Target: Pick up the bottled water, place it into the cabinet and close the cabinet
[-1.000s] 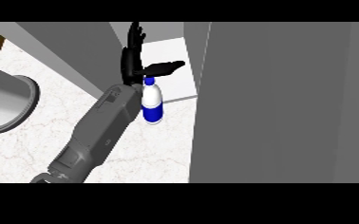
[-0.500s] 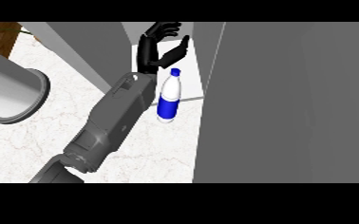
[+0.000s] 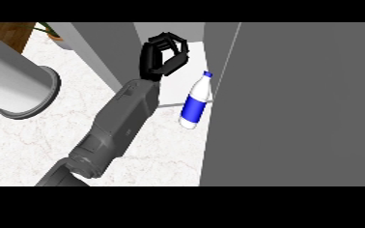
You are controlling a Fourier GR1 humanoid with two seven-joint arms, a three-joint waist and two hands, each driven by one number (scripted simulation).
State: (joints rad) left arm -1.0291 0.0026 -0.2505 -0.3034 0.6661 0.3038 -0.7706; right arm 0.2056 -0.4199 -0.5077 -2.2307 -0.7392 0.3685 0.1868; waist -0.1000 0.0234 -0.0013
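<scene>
Nearest to me, one grey forearm comes up from the lower left edge across the white marbled table, slanting toward the cabinet. Only one hand shows, and from where the arm enters I cannot tell for sure which of the two it is; I take it for the left hand. Just right of the forearm lies the single bottled water, white with a blue label and a blue cap, tilted with its cap pointing up and away, its side close against the tall grey cabinet door that fills the right of the view. The bottle is apart from the hand, nothing gripping it. Further on, the black hand sits above the bottle, its fingers curled inward toward the thumb, closing on nothing. At the far left stands one big grey cylindrical pot, and beyond it one brown patch with a green leaf.
</scene>
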